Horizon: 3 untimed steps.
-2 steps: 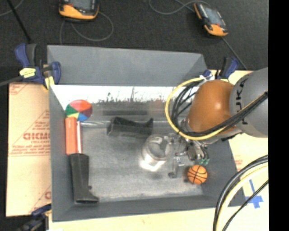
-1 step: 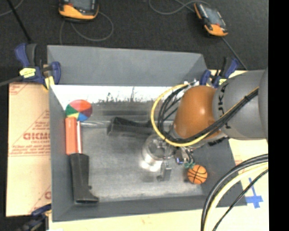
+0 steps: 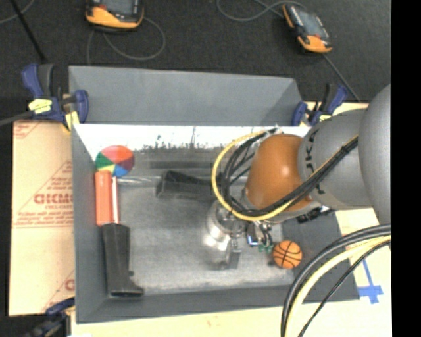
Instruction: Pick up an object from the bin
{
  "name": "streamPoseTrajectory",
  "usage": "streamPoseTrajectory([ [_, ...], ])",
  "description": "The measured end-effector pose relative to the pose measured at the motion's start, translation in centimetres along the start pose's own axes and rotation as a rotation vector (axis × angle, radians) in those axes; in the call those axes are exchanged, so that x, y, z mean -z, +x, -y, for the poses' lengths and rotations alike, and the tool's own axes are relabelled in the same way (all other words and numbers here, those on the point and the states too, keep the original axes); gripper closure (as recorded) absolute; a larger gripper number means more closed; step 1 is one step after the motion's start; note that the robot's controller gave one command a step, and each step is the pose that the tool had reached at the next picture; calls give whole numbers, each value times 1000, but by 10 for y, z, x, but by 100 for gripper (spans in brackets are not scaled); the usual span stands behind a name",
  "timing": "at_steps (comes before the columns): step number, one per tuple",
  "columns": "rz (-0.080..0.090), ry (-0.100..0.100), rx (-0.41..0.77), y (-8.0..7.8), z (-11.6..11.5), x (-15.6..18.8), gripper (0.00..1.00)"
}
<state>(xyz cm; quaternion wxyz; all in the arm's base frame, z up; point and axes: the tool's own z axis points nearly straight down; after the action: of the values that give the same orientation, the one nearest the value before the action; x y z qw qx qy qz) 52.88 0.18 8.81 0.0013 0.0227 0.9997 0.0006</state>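
I am hanging the tool (image 3: 227, 253) low in the bin (image 3: 171, 253), near the little orange ball (image 3: 287, 254), ready for picking. I cannot tell if it is open.

Dark, near-black floor (image 3: 197, 39) beyond the far side of the grey bin (image 3: 184, 99). Two orange-and-black handheld units lie on it past the far rim, one top left (image 3: 114, 13), one top right (image 3: 306, 27). Thin cables (image 3: 135, 51) loop across the floor. Light is brightest on the bin's far inner wall.

Dark lettering running down the grey arm (image 3: 345, 164), partly hidden, probably the maker's name KUKA
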Motion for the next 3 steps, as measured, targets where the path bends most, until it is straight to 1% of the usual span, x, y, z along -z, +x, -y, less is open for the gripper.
streamPoseTrajectory([
  [1, 1, 2, 99, 2, -5, -17, 100],
  [2, 1, 2, 100, 2, -5, -17, 100],
  [3, -2, 0, 127, 7, 16, -17, 100],
])
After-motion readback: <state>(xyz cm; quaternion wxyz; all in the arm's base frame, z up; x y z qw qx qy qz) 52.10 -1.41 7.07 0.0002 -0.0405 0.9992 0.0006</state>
